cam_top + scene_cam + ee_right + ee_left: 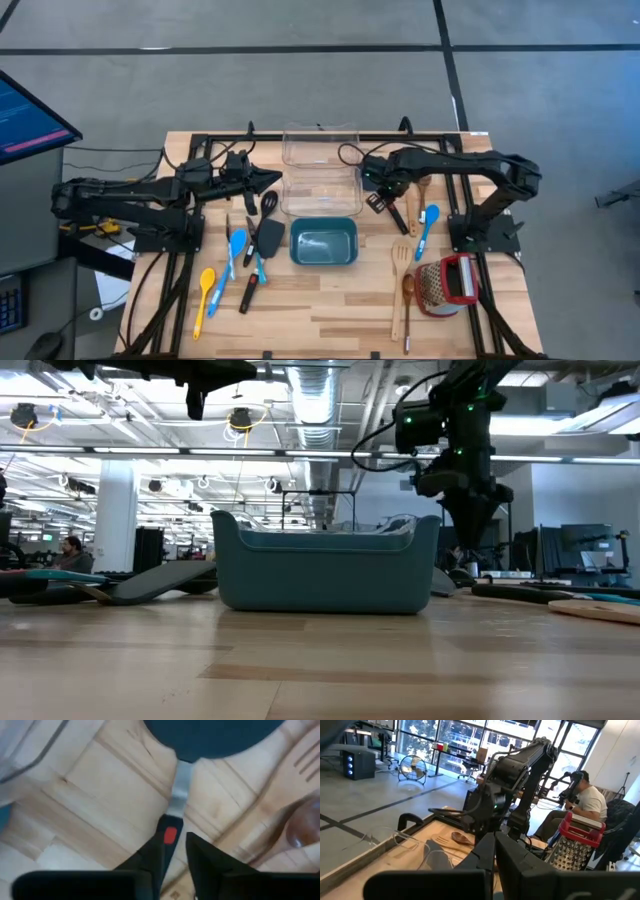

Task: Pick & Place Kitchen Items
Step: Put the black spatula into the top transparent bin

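The black spatula I am working on lies on the wooden bench, just right of the clear containers, its dark blade joined by a silver neck to a black handle with a red mark. My right claw hangs above that handle, its fingers slightly apart; they are not yet down around it or pressing on it. In the high view this right claw sits beside the nearer clear container, with a second clear container beyond it.

Next to that spatula lie a brown wooden spoon, a blue spoon and a pale slotted wooden spatula, with another brown wooden spoon nearer the front edge. A red-handled grater lies at the right front.

The teal bin sits at the middle of the bench. To its left lie a yellow spoon, another blue spoon and more black utensils.

My left claw hangs above the bench left of the clear containers, its fingers drawn together with only a thin slit between them, holding nothing.
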Available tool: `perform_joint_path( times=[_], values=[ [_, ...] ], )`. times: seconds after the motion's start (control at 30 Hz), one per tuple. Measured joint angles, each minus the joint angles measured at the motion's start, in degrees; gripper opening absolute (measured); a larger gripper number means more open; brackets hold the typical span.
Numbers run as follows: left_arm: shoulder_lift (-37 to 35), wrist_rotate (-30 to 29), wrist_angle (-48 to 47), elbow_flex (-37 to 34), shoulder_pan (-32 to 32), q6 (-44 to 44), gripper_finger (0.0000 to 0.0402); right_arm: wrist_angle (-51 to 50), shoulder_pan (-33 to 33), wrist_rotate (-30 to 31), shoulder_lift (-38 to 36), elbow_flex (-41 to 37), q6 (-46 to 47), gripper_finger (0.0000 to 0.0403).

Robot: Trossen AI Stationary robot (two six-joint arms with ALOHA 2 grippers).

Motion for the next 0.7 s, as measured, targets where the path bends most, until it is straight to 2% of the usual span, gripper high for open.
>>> perform_joint_path(
  times=[0.13, 0.27, 0.5, 0.7],
  values=[
    [0.0, 0.0, 0.0, 0.0, 0.0, 0.0, 0.0002, 1.8, 0.0, 1.4, 1.3, 0.0, -1.9, 0.0137],
    [0.0, 0.0, 0.0, 0.0, 0.0, 0.0, 0.0002, 2.0, -0.5, 3.0, 1.2, 0.0, -2.5, 0.0152],
    [0.0, 1.6, -0.1, 0.0, 0.0, 0.0, 0.0002, 2.0, -1.5, 3.0, -3.2, 0.0, -6.8, 0.0116],
    [0.0, 1.6, -0.1, 0.0, 0.0, 0.0, 0.0002, 4.9, 0.3, 2.9, -11.6, -3.2, -15.3, 0.0085]
  ],
)
